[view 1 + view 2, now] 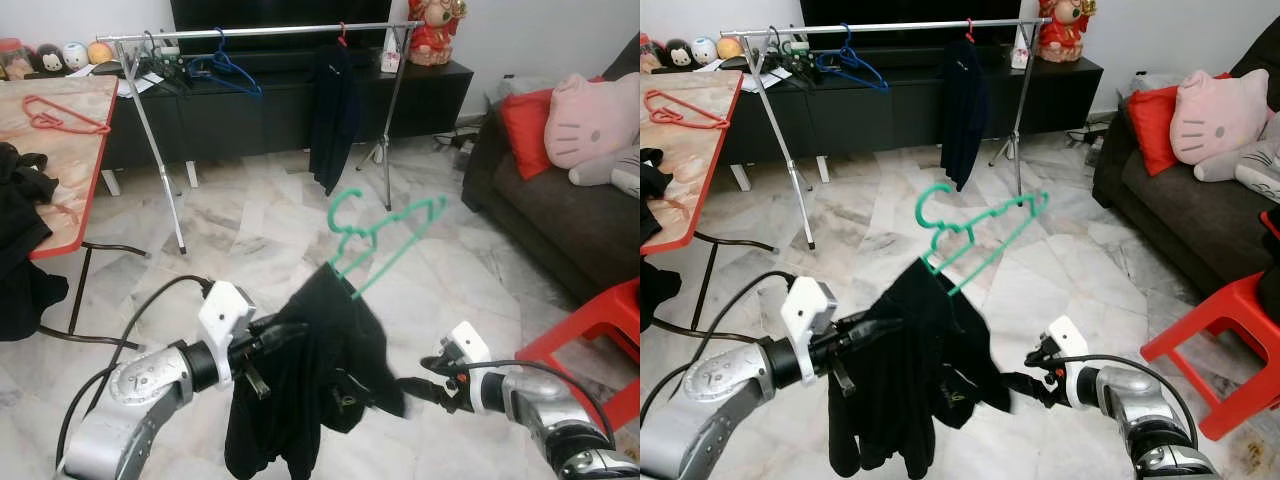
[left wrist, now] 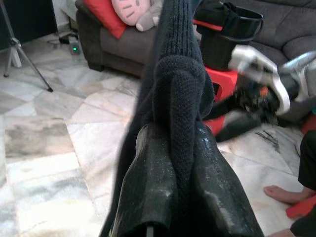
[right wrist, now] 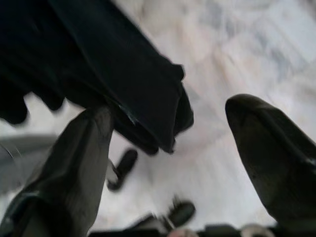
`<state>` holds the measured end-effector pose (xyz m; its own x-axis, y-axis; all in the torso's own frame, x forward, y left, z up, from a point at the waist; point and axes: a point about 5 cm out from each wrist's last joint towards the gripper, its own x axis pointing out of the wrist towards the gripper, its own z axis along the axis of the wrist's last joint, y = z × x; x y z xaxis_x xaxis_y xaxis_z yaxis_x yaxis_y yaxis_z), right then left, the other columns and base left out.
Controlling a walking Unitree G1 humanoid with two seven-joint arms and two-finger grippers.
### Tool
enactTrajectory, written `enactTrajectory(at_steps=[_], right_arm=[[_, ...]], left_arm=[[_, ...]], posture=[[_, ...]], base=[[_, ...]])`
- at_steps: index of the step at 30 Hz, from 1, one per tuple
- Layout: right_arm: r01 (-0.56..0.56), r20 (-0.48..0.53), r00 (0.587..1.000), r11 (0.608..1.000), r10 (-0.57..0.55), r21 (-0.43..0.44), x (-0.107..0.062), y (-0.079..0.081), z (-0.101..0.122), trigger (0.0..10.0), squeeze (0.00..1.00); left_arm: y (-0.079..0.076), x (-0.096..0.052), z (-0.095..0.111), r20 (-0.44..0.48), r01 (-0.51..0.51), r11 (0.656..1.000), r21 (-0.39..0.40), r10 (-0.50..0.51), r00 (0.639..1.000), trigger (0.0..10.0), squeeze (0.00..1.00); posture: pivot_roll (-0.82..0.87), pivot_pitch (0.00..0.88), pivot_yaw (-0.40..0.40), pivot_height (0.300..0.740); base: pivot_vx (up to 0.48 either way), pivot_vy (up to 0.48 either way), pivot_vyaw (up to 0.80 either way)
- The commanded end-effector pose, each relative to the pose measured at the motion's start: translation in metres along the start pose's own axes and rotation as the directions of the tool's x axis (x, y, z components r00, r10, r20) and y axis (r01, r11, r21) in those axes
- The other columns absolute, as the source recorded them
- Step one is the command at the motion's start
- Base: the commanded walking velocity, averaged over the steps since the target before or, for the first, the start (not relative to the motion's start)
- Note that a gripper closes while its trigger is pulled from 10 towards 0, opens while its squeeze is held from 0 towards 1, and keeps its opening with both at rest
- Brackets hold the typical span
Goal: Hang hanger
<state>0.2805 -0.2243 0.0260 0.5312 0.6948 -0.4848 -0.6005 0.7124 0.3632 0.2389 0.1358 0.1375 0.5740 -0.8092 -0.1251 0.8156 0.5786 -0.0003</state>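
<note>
A green hanger (image 1: 385, 232) sticks up tilted out of a black garment (image 1: 310, 390) that droops in front of me. My left gripper (image 2: 180, 182) is shut on a fold of that garment, and the cloth hides one of its fingertips in the eye views. My right gripper (image 1: 415, 388) is open at the garment's lower right edge. In the right wrist view the cloth's hem (image 3: 148, 108) lies against one finger (image 3: 74, 168). The silver clothes rack (image 1: 260, 32) stands across the room, well beyond the hanger.
On the rack hang a blue hanger (image 1: 225, 70) and a dark garment (image 1: 330, 115). A red-edged table (image 1: 85, 170) on the left bears a red hanger (image 1: 60, 118) and dark clothes. A sofa (image 1: 560, 220) and red stool (image 1: 590, 345) stand right. A person's foot (image 2: 281, 193) is close by.
</note>
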Motion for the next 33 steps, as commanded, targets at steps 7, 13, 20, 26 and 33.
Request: enactTrajectory(at_steps=[7,13,20,26,33], right_arm=[[0.049,-0.004,0.999,0.997,-0.05,-0.056,-0.005,-0.004,-0.002,10.0,0.0],[0.029,0.074,0.997,0.979,-0.014,-0.204,-0.013,-0.003,0.033,10.0,0.0],[-0.154,0.042,0.981,0.899,0.187,-0.409,-0.029,0.02,0.065,10.0,0.0],[-0.24,-0.001,0.96,0.821,0.28,-0.518,-0.043,0.034,0.087,10.0,0.0],[-0.32,-0.13,0.945,0.767,0.3,-0.556,-0.039,0.035,0.093,10.0,0.0]], left_arm=[[-0.008,0.002,0.008,0.001,0.054,0.998,0.042,-0.054,0.999,10.0,0.0],[0.002,-0.008,-0.001,-0.104,0.057,0.995,0.083,-0.048,0.993,10.0,0.0],[0.012,-0.013,-0.013,-0.223,0.072,0.99,0.121,-0.043,0.974,10.0,0.0],[0.01,-0.017,-0.025,-0.347,0.178,0.974,0.137,-0.121,0.93,10.0,0.0],[0.004,-0.017,-0.018,-0.399,0.351,0.927,0.135,-0.273,0.875,10.0,0.0]], posture=[[-0.01,0.0,-0.093,0.74],[-0.02,0.0,-0.068,0.74],[-0.03,0.0,-0.057,0.74],[-0.04,0.0,-0.051,0.74],[-0.03,0.0,-0.057,0.74]], base=[[0.0,0.0,0.0],[0.0,0.0,0.0],[0.0,0.0,0.0],[0.0,0.0,0.0],[0.0,0.0,0.0]])
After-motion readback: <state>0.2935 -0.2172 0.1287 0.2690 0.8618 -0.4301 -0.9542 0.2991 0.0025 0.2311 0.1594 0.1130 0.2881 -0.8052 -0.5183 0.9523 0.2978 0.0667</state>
